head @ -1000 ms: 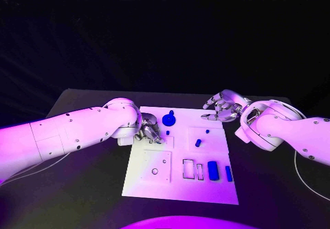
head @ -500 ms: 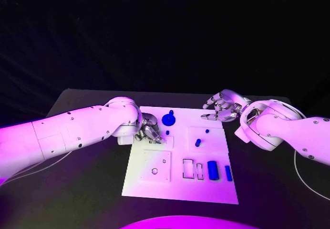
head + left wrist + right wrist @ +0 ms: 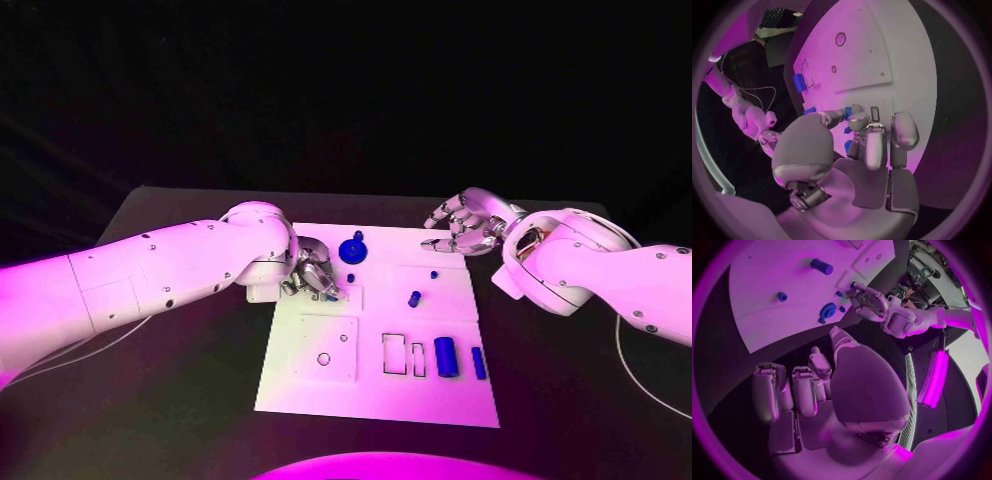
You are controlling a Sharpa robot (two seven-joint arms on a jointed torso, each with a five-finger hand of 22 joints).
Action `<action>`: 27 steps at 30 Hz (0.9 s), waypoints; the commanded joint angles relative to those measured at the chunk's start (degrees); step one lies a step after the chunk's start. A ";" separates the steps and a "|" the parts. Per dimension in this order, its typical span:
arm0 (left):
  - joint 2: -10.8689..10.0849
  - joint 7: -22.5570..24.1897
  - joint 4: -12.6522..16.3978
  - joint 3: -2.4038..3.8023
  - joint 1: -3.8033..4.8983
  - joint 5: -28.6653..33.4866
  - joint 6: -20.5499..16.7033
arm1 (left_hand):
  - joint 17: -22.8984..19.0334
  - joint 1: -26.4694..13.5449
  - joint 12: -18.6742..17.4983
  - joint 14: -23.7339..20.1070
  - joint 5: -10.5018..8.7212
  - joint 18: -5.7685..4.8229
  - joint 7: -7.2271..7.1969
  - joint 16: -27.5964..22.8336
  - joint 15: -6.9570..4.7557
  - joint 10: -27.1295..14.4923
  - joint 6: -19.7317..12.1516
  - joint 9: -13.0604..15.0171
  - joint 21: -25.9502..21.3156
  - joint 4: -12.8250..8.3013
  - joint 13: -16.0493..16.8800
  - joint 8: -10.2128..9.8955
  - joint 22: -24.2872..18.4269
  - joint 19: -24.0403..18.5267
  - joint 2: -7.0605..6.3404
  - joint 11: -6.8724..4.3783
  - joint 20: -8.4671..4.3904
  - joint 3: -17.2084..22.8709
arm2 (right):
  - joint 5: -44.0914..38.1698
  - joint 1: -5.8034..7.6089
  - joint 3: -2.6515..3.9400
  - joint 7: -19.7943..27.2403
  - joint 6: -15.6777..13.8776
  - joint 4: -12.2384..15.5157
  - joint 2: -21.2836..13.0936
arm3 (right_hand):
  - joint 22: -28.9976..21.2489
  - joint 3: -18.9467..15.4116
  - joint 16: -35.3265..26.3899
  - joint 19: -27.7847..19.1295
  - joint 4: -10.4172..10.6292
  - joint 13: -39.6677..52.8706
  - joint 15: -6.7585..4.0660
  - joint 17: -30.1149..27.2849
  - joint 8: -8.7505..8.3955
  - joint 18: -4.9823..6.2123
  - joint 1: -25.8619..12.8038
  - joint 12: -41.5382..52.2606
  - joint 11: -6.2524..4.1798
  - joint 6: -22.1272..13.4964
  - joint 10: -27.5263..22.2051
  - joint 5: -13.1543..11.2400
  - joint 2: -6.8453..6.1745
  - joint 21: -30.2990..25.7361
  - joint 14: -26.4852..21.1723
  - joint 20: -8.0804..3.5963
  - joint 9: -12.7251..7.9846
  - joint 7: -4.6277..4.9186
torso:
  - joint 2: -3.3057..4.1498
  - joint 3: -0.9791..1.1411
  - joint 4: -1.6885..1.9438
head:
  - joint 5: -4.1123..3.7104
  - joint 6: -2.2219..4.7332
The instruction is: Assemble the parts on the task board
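Nearest the robot, along the near edge of the white rectangular task board (image 3: 378, 390), two blue oblong parts (image 3: 446, 357) lay side by side just right of a pair of narrow rectangular slots (image 3: 395, 354), their long axes running near to far, parallel with the slots; neither hand was close to them. Farther up the board a short blue peg (image 3: 414, 298) stood or lay between the two hands, well apart from both. Just left of it, the left silver many-fingered hand (image 3: 312, 276) hovered over the board's left edge with its fingers curled down above the plate; the left wrist view showed small blue pieces (image 3: 847, 113) right at its fingertips (image 3: 859, 120), but whether they were pinched or merely touched could not be told. Farthest off, the round blue knob-shaped part (image 3: 356, 248) sat near the board's far edge, just beyond and to the right of the left hand and clearly nearer to it than to the right. The right silver hand (image 3: 464, 228) hovered off the board's far right corner, fingers apart and loosely bent, holding nothing. By this lie, the left hand seemed the better placed for the far-left parts.
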 commanded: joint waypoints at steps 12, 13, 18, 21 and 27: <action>0.20 -0.56 -0.56 0.04 -0.21 1.06 0.81 | 7.54 -0.81 -0.40 4.18 0.13 -0.85 -1.36 0.27 -0.40 0.27 1.81 0.22 0.30 -8.03 -0.06 -0.25 0.16 0.26 1.32 -0.17 -0.14 8.46 | -0.85 -0.03 0.00 0.10 1.08 0.05 -0.04 | 11.62 0.47 -0.22 2.46 -0.14 -0.03 -0.22 8.97 0.34 0.44 -0.63 0.07 -0.22 0.29 -0.05 0.18 0.00 -0.36 4.42 -0.16 -0.09 -0.21 | -0.02 -0.06 0.03 | -0.01 0.07; 0.21 -0.57 -0.60 0.05 -0.21 1.21 0.85 | 7.52 -0.84 -0.41 4.17 0.14 -0.85 -1.37 0.26 -0.41 0.25 1.78 0.26 0.30 -8.19 -0.06 -0.28 0.17 0.26 1.43 -0.18 -0.14 8.56 | -0.86 -0.03 0.00 0.10 1.10 0.04 -0.03 | 11.62 0.47 -0.22 2.46 -0.14 -0.03 -0.22 8.97 0.34 0.44 -0.63 0.07 -0.22 0.29 -0.05 0.18 0.00 -0.36 4.42 -0.16 -0.09 -0.21 | -0.02 -0.06 0.02 | -0.01 0.05; 0.26 -0.61 -0.84 0.08 -0.20 1.76 1.03 | 7.51 -0.91 -0.42 4.17 0.14 -0.85 -1.38 0.26 -0.42 0.22 1.73 0.34 0.31 -8.49 -0.06 -0.33 0.20 0.27 1.63 -0.19 -0.14 8.77 | -0.90 -0.03 0.00 0.09 1.20 0.01 -0.02 | 11.62 0.47 -0.22 2.46 -0.14 -0.03 -0.22 8.97 0.34 0.44 -0.63 0.07 -0.22 0.29 -0.05 0.18 0.00 -0.36 4.42 -0.16 -0.09 -0.21 | -0.02 -0.08 0.05 | -0.04 0.02; 0.29 -0.63 -1.08 0.10 -0.19 1.91 1.10 | 7.51 -1.06 -0.42 4.17 0.14 -0.86 -1.36 0.26 -0.42 0.19 1.73 0.42 0.32 -8.70 -0.04 -0.37 0.24 0.30 2.02 -0.18 -0.14 9.04 | -0.92 -0.03 0.00 0.10 1.26 0.01 -0.02 | 11.59 0.52 -0.24 2.43 -0.17 -0.07 -0.23 8.93 0.38 0.45 -0.58 0.03 -0.23 0.28 -0.09 0.18 -0.04 -0.42 4.41 -0.17 -0.10 -0.22 | -0.02 -0.06 0.06 | -0.05 0.03; 0.41 -0.63 -1.52 0.12 -0.14 2.14 1.21 | 8.04 -2.86 -0.07 4.31 0.15 -0.85 -1.36 0.53 -0.42 0.39 1.85 0.94 0.34 -10.43 0.50 -0.57 0.31 0.31 3.10 -0.19 -0.18 10.59 | -1.03 -0.03 -0.01 0.10 1.39 0.02 -0.02 | 11.59 0.52 -0.24 2.43 -0.17 -0.07 -0.23 8.93 0.38 0.45 -0.58 0.03 -0.23 0.28 -0.09 0.18 -0.04 -0.42 4.41 -0.17 -0.10 -0.22 | -0.03 -0.04 0.03 | -0.05 0.01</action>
